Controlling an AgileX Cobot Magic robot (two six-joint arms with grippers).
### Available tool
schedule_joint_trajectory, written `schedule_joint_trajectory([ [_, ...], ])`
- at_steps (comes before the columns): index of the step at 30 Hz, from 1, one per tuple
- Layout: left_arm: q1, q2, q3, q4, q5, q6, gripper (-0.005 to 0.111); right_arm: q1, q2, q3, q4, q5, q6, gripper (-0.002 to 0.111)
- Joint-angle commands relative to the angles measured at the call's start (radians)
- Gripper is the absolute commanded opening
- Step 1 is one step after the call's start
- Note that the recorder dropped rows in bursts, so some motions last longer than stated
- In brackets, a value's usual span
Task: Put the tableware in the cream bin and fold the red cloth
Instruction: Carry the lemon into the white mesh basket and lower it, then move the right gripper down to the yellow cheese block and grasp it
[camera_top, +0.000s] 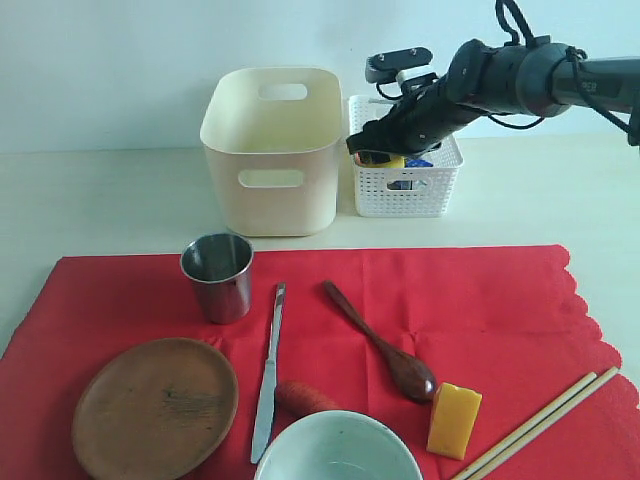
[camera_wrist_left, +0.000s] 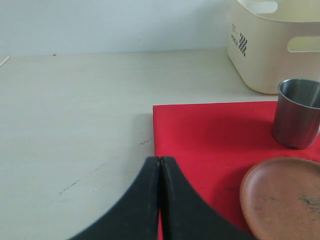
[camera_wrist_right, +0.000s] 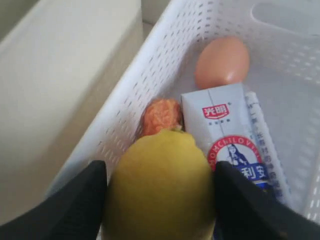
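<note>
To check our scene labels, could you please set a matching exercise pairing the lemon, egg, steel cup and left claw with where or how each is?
1 lemon
2 egg
3 steel cup
4 left claw

A upright on the red cloth
B shut, empty
C lying in the white basket
D gripped by the right claw

Pairs: 1-D, 2-C, 3-A, 4-B

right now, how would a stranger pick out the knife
Find the big red cloth. On it, between the round brown wooden plate and the dark wooden spoon, lies the silver knife. It's the only long, flat metal piece.
</note>
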Motion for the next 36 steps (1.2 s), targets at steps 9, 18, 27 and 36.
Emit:
schedule_joint_trajectory([
  [9, 0.0, -0.006, 0.002, -0.01, -0.008, 0.0, 0.0, -0.01, -0.051, -0.017, -0.014, 0.054, 0.013, 0.073],
  [18, 0.0, -0.006, 0.002, -0.01, -0.008, 0.0, 0.0, -0.016, -0.205, -0.017, -0.204, 0.312, 0.216, 0.072],
  [27, 0.0, -0.006, 0.002, -0.01, -0.008, 0.0, 0.0, -0.016, -0.373, 0.211, -0.241, 0.368, 0.224, 0.067],
  [36, 0.0, -0.006, 0.002, -0.01, -0.008, 0.0, 0.0, -0.016, -0.57, 0.601, -0.233, 0.185, 0.225, 0.067],
])
